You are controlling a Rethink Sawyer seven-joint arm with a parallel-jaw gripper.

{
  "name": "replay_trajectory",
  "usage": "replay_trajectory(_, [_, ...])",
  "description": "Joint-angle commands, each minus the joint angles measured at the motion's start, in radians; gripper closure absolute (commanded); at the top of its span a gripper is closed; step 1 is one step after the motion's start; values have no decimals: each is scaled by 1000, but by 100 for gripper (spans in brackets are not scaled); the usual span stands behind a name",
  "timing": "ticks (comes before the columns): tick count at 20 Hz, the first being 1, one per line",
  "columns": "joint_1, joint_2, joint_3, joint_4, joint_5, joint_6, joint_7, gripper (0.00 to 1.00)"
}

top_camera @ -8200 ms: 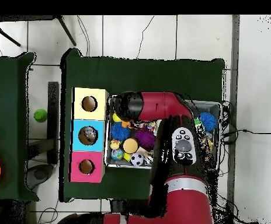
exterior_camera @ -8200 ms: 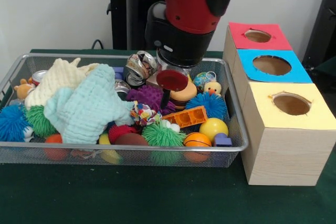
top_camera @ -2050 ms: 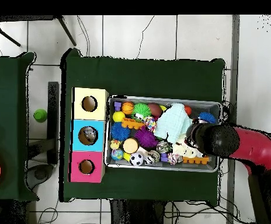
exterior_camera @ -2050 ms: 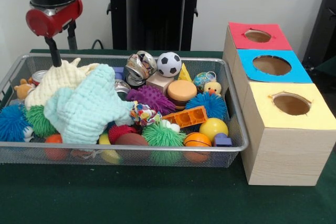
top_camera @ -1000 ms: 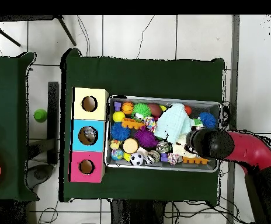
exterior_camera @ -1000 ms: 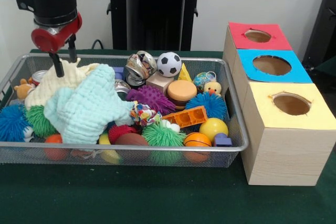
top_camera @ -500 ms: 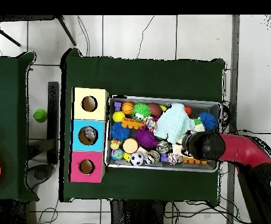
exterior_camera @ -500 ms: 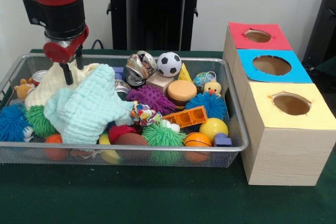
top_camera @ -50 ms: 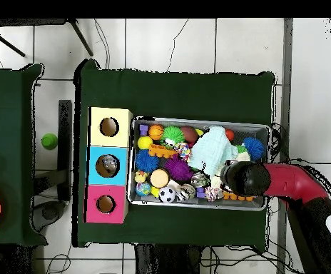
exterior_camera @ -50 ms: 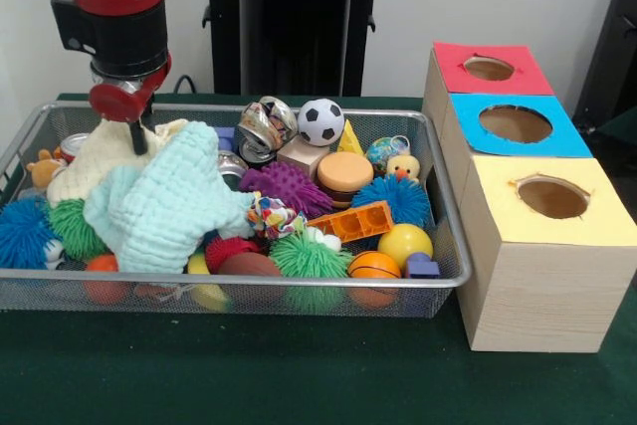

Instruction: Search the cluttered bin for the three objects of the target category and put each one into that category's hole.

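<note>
The wire bin (exterior_camera @ -50 ms: 249, 296) holds a heap of toys. At its left lie a cream knitted cloth (exterior_camera @ -50 ms: 100, 151) and a mint cloth (exterior_camera @ -50 ms: 164, 201). My gripper (exterior_camera @ -50 ms: 142, 131) stands nearly closed at the bin's left end, its dark tips pressed into the top of the cream cloth. Nothing is lifted. In the overhead view the arm's wrist (top_camera @ -50 ms: 243, 178) covers the gripper beside the mint cloth (top_camera @ -50 ms: 212, 151). Three boxes stand beside the bin, with red (exterior_camera @ -50 ms: 453, 65), blue (exterior_camera @ -50 ms: 468, 106) and yellow (exterior_camera @ -50 ms: 498, 186) tops, each with a round hole.
Also in the bin are crushed cans (exterior_camera @ -50 ms: 267, 126), a soccer ball (exterior_camera @ -50 ms: 320, 121), a wooden block (exterior_camera @ -50 ms: 302, 156), an orange brick (exterior_camera @ -50 ms: 350, 222), spiky balls (exterior_camera @ -50 ms: 309, 256), a basketball (exterior_camera @ -50 ms: 374, 266) and a teddy (exterior_camera @ -50 ms: 45, 168). A black stand (exterior_camera @ -50 ms: 294, 22) rises behind.
The gripper has moved from the middle of the bin to its left end, so its tips now sink into the cream cloth. The toys have not shifted.
</note>
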Motion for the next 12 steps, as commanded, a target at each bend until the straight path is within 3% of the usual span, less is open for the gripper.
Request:
replay_trajectory(1, [9, 25, 10, -2, -61, -47, 36, 100])
replay_trajectory(7, [-17, 33, 30, -5, -43, -45, 22, 100])
replay_trajectory(12, [-88, 18, 135, 61, 94, -66, 49, 100])
